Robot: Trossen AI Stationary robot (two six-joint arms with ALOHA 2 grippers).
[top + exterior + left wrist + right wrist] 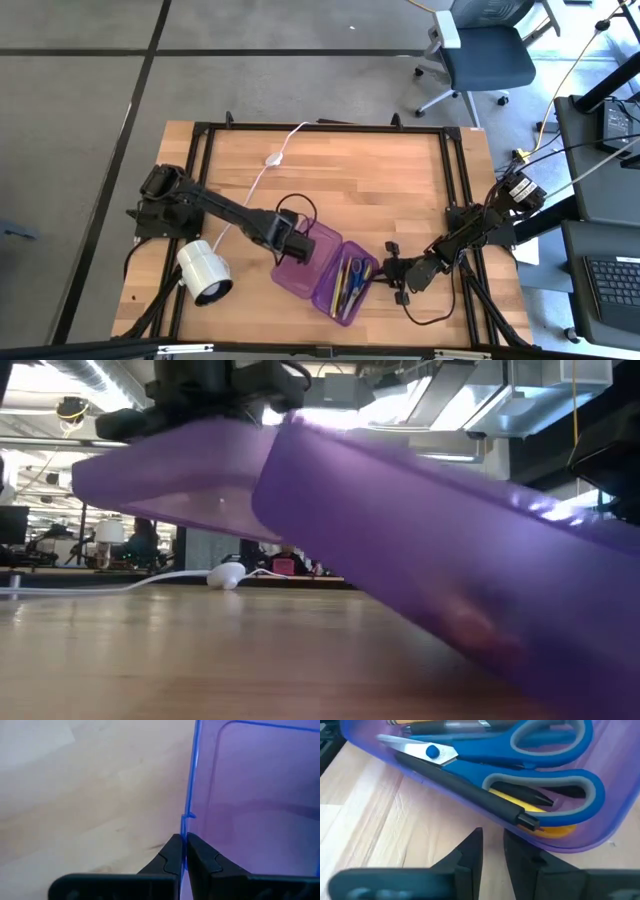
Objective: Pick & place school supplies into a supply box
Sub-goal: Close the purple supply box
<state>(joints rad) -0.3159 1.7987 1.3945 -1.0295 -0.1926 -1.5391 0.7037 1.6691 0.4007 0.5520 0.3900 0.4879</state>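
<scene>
high view: supplies [350, 283] seen loaded in supply box [330, 265]; lid edge pinched by closed left gripper [303, 243], closing judged left; right gripper [397, 275] slightly parted, nothing held.

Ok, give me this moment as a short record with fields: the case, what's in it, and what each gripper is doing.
supply box: purple case, open, near table edge
empty half: lifted off the table, pinched at its wall by left gripper
filled half: holds blue-handled scissors, dark pen, yellow pencil
right gripper: just outside the filled half, fingers narrowly apart, holding nothing
also on table: white lamp, white cable
</scene>
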